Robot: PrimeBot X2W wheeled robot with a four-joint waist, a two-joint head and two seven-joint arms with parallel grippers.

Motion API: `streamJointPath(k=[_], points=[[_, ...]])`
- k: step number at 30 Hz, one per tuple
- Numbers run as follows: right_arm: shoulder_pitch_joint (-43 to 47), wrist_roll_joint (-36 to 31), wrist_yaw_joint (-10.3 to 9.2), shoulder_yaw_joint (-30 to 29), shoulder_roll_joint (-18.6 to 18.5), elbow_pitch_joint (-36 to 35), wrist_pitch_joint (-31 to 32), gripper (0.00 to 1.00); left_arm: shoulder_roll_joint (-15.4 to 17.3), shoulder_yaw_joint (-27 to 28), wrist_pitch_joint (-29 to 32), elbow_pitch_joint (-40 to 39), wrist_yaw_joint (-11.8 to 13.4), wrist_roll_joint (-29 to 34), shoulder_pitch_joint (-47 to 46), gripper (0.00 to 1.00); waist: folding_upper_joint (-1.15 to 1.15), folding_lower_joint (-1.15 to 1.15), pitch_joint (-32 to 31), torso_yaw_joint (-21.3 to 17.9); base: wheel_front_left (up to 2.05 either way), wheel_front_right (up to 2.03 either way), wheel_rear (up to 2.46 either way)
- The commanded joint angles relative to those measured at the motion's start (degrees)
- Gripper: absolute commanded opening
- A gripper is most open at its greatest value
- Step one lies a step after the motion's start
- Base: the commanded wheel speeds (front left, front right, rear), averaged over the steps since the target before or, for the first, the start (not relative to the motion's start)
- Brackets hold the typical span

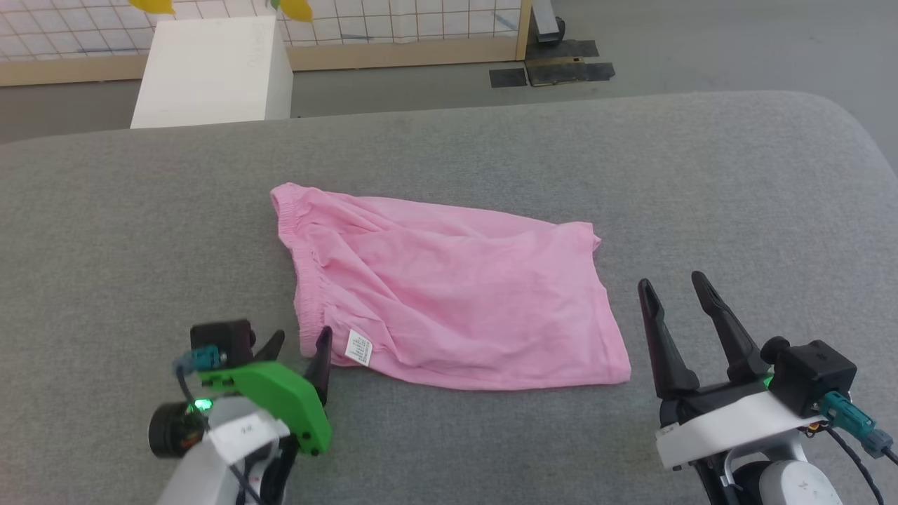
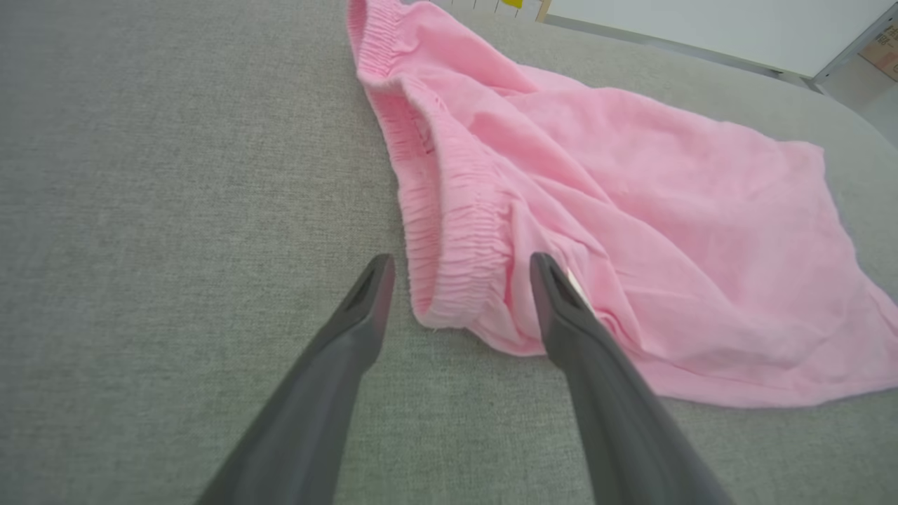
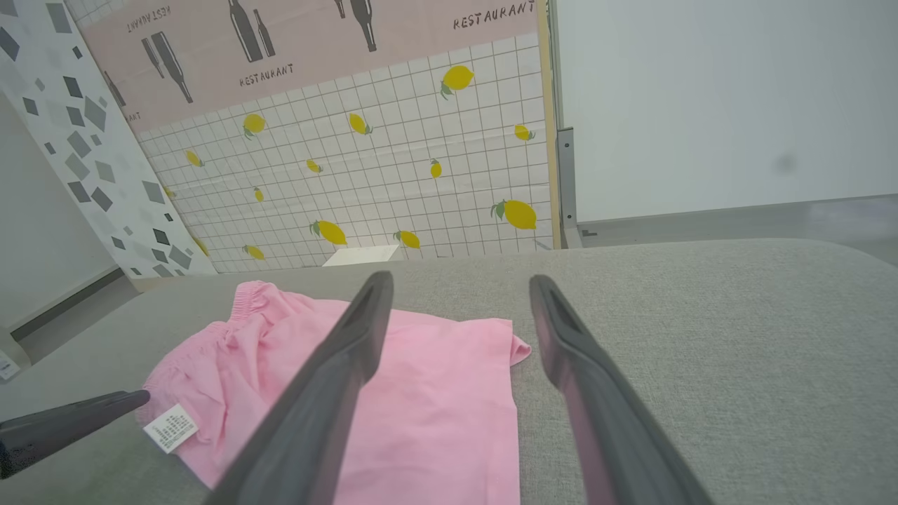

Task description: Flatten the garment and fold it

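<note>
The garment (image 1: 449, 301) lies spread but wrinkled on the grey cushion (image 1: 701, 175). Its gathered waistband (image 1: 305, 280) is on the left gripper's (image 1: 300, 337) side and its leg hem on the right gripper's (image 1: 671, 280) side. The left gripper's jaws stand wide with the near waistband corner between them. One finger is just beside the white label (image 1: 359, 347), a placement that looks meant for pinching that corner. The right gripper, also wide and empty, sits just off the hem's near corner, apart from the cloth. This is probably so that both can draw the fabric taut before folding.
</note>
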Motion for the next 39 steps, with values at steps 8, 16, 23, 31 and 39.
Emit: streamJointPath(k=[8, 16, 23, 31, 39], points=[[0.1, 0.3, -0.08, 0.4, 0.0, 0.2, 0.1, 1.00, 2.7, -0.7, 10.7, 1.2, 1.5, -1.1, -7.2, 1.00, 0.00, 0.00, 1.6, -1.3, 0.00, 0.00, 0.00], [-0.5, 0.4, -0.08, 0.7, 0.0, 0.3, 0.0, 1.00, 5.2, -2.3, 19.9, 0.4, 1.7, -1.6, -9.4, 0.35, 0.00, 0.00, 2.5, -1.9, 0.00, 0.00, 0.00], [-0.3, 0.2, -0.08, 0.6, 0.0, 0.5, 0.2, 1.00, 5.7, -3.1, 19.0, -2.8, 1.2, -1.2, -8.0, 0.00, 0.00, 0.00, 2.1, -1.6, 0.00, 0.00, 0.00], [1.2, 0.0, -0.08, 1.4, 0.0, 1.4, 6.1, 1.00, 4.4, -2.0, 13.9, -6.4, 3.1, -2.0, -0.9, 0.00, 0.00, 0.00, 0.9, -1.0, 0.00, 0.00, 0.00], [2.8, -1.3, -0.08, -2.4, 0.0, 4.8, 21.0, 1.00, 3.3, -0.9, 9.8, -10.2, 4.5, -3.1, 5.8, 0.00, 0.00, 0.00, 1.7, 0.7, 0.00, 0.00, 0.00]])
